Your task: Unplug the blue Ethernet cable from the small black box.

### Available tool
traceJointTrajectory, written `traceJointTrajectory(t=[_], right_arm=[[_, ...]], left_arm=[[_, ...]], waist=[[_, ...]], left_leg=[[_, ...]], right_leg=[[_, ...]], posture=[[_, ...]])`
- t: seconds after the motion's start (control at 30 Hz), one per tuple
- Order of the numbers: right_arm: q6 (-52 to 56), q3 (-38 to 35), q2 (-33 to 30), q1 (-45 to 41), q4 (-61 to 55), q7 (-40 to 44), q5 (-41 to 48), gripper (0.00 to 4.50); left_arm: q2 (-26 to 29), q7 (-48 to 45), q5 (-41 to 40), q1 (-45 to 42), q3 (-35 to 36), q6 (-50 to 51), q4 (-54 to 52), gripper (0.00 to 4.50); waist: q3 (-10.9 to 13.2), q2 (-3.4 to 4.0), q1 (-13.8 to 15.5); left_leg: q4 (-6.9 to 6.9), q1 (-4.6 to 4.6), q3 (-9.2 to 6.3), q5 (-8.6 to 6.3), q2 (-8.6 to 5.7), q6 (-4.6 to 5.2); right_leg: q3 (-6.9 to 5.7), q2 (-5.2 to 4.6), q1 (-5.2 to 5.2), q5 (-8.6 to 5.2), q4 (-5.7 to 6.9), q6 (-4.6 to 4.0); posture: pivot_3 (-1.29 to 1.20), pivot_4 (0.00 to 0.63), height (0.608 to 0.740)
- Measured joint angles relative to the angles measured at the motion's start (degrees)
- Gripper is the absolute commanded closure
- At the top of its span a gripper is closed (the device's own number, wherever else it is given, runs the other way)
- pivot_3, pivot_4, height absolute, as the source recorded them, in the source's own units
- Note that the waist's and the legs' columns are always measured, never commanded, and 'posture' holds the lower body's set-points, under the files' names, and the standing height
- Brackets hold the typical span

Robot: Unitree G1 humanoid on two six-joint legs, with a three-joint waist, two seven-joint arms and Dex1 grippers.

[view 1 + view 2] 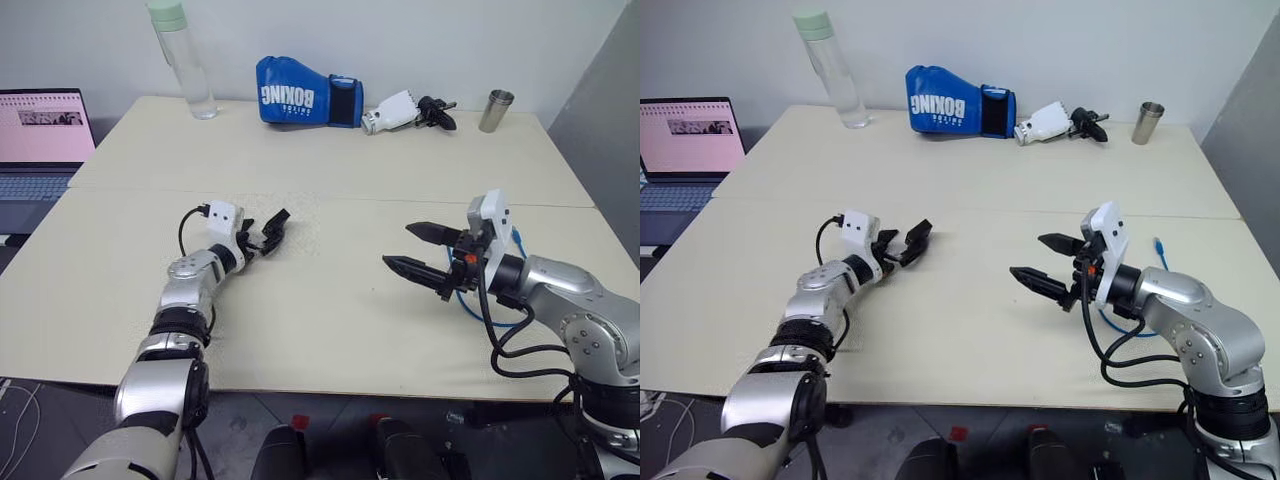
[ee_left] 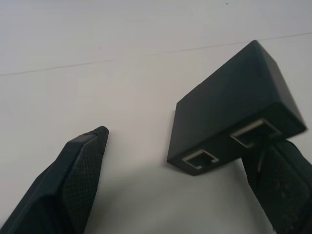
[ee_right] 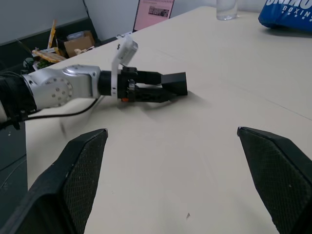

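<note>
Blue Ethernet cable mostly hidden behind the right arm, only a loop by the forearm and one plug end showing near the table's right side; its plug is out of the box; laptop cut off at the left edge. Counts: one laptop, one clear bottle, one boxing glove, one spare gripper lying at the back, one metal cup, one small black box, one cable. Left gripper low over the table, fingers spread, box resting against one finger, both its ports empty, not clamped; right gripper spread wide, holding nothing, above the table.
</note>
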Motion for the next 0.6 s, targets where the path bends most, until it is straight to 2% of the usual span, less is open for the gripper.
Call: traceJointTrajectory(t=[0.27, 0.37, 0.5, 0.6], right_arm=[[0.13, -0.13, -1.0, 0.13, -0.02, 0.53, 0.55, 0.0], [1.56, -1.43, -3.67, 1.93, -1.29, 1.44, 2.73, 0.0], [5.3, -7.81, -12.32, 3.97, -2.55, 4.9, 7.86, 0.0], [7.33, -11.89, -17.96, 5.12, -2.3, 8.17, 10.96, 0.0]], left_arm=[[6.12, -7.48, -2.92, 0.25, -0.76, 13.63, -15.74, 0.05], [9.53, -12.34, -5.46, 1.77, -1.28, 20.01, -23.56, 0.05], [19.41, -20.9, -8.06, 2.55, -1.72, 27.23, -29.01, 0.05], [26.74, -28.35, -8.55, 2.08, -2.56, 28.48, -29.36, 0.05]], waist=[[0.0, 0.0, 0.2], [0.0, 0.01, 0.12], [0.02, 0.03, -0.02], [0.02, 0.04, 0.0]], left_leg=[[0.02, 0.0, -0.07, 0.01, -0.02, 0.0], [0.01, -0.01, -0.08, 0.01, 0.0, -0.01], [-0.01, 0.03, -0.1, 0.01, 0.01, 0.0], [-0.02, 0.11, -0.1, 0.0, 0.01, 0.01]], right_leg=[[-0.06, -0.02, 0.05, 0.0, -0.01, 0.0], [-0.04, -0.02, 0.02, -0.03, 0.0, -0.04], [-0.06, 0.0, 0.02, -0.05, 0.02, -0.08], [-0.09, 0.03, 0.07, -0.07, 0.03, -0.11]], posture=[[0.0, 0.15, 0.74], [0.0, 0.15, 0.74], [0.0, 0.15, 0.74], [0.0, 0.15, 0.74]])
